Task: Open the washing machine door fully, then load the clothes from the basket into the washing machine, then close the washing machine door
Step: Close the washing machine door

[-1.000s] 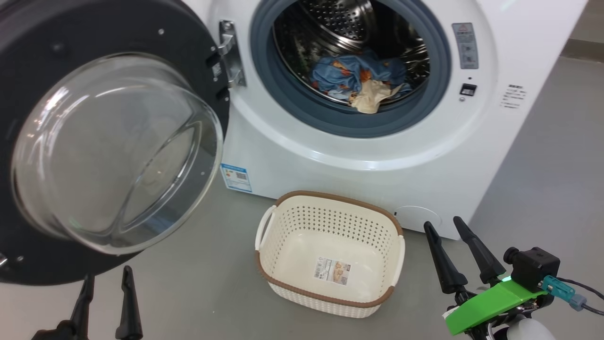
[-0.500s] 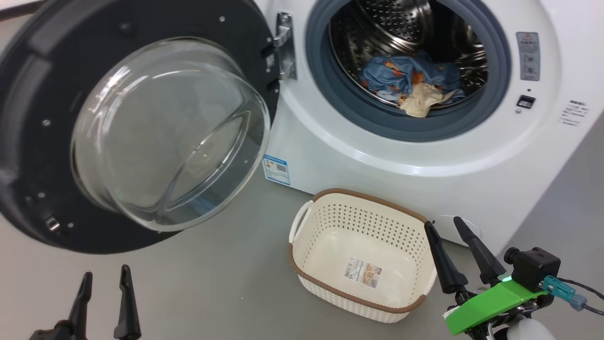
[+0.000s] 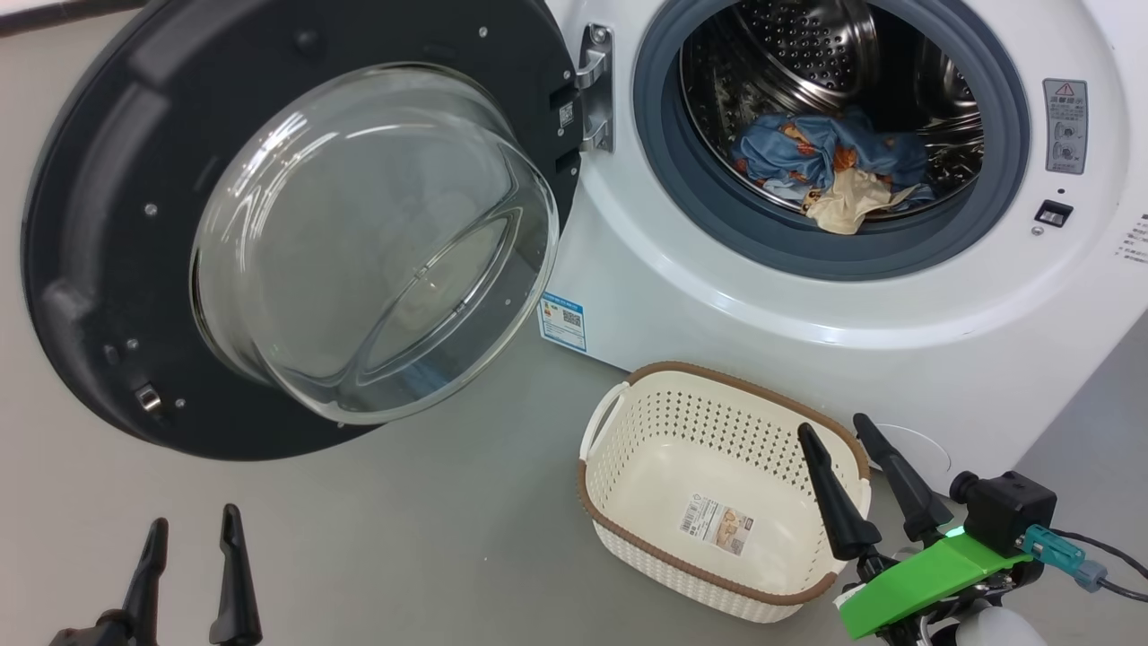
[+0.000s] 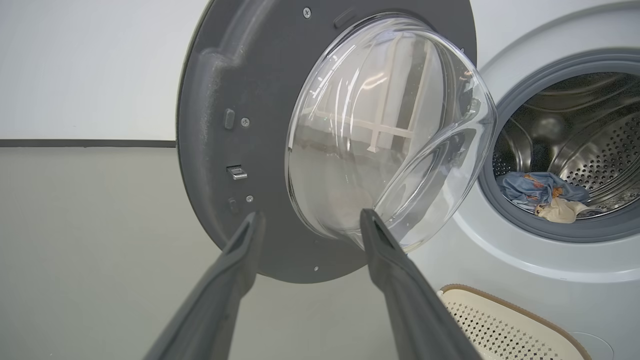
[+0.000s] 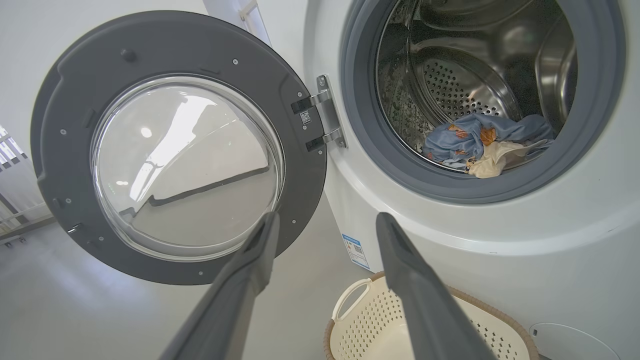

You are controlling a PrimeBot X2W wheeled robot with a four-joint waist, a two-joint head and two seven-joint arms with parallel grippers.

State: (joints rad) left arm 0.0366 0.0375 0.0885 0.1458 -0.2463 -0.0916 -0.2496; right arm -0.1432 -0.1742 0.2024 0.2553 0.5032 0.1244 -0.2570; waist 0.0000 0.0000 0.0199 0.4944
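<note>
The washing machine stands with its door swung wide to the left, the glass bowl bulging toward me. Blue bear-print clothes with a cream piece lie in the steel drum, as the right wrist view also shows the clothes. The cream basket sits on the floor before the machine, holding just its label sticker. My left gripper is open at the lower left, below the door. My right gripper is open at the lower right, over the basket's right rim. In the left wrist view the door fills the middle.
Grey floor spreads between the door and the basket. A door hinge joins door and machine. A blue label sticker marks the machine's lower left front. A white wall with a dark baseboard lies behind the door.
The head camera has turned left, so machine, door and basket all shift right in view. Both grippers stay open at about the same spots. Clothes and basket lie as before.
</note>
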